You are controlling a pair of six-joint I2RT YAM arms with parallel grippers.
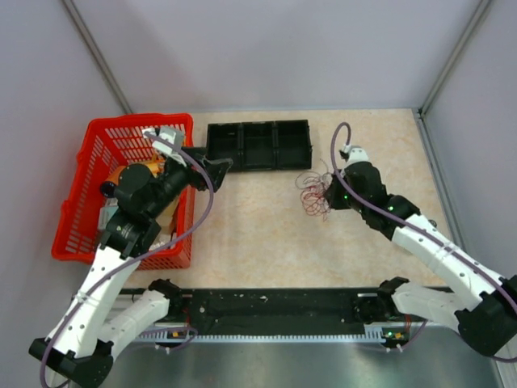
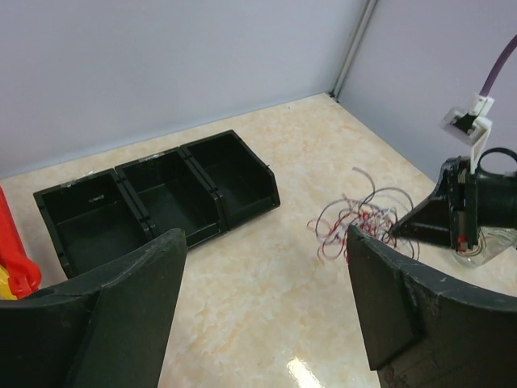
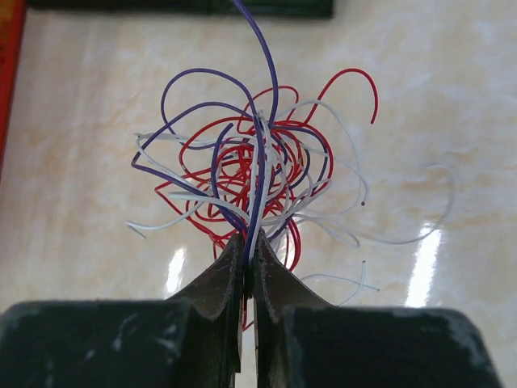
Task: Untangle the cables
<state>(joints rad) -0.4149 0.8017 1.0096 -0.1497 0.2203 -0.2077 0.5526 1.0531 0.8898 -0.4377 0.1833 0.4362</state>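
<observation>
The cables (image 3: 250, 174) are a palm-sized tangle of thin red, white and dark blue wires. In the top view the cables (image 1: 313, 192) hang above the beige table right of centre. My right gripper (image 3: 249, 246) is shut on a dark blue wire and a white wire at the near side of the tangle. In the top view the right gripper (image 1: 329, 190) sits at the tangle's right edge. My left gripper (image 2: 266, 267) is open and empty over bare table, left of the tangle (image 2: 359, 222). In the top view the left gripper (image 1: 220, 167) is near the black bins.
A black three-compartment bin (image 1: 258, 144) stands at the back centre; it also shows in the left wrist view (image 2: 153, 198). A red mesh basket (image 1: 85, 194) holding some items stands at the left under my left arm. Grey walls enclose the table.
</observation>
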